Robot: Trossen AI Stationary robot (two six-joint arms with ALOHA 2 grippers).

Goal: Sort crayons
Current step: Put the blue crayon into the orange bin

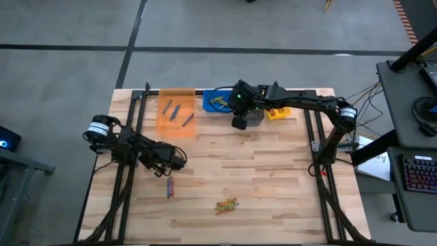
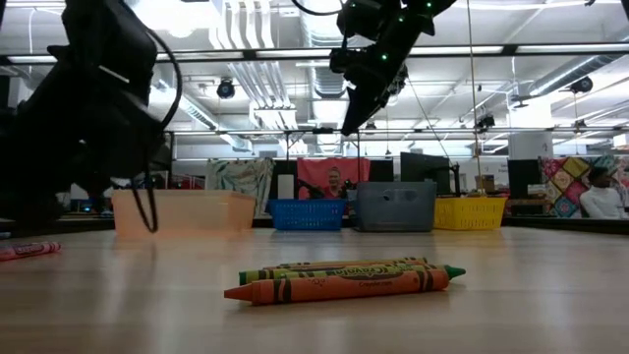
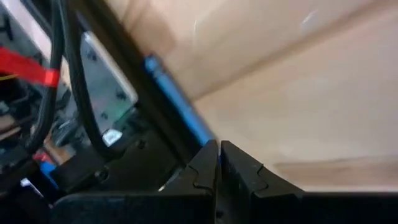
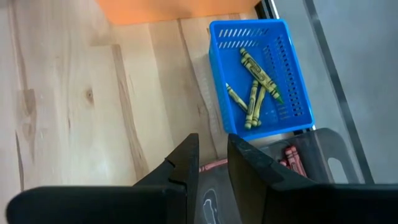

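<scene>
You are looking at a wooden tabletop with four bins sitting in a row along its far edge: an orange bin, a blue bin, a grey bin and a yellow bin.

Your right pincer is hanging above the grey bin, just beside the blue one. Its fingers are standing a little apart, and a red crayon is showing in the gap between them; you cannot tell for sure if it is being gripped. More red crayons are lying in the grey bin below.

Your left pincer is sitting low at the left side of the tabletop, clenched tight, and a blue crayon is running up from its tips.

The loose crayons are waiting on the near half. A red one is lying just in front of the left pincer, its long side pointing near to far. A small bunch, green and orange, is lying crosswise near the middle front. The left arm is nearer to both.

Counting what is sorted: three blue crayons in the orange bin, and about four green-yellow crayons in the blue bin.
</scene>
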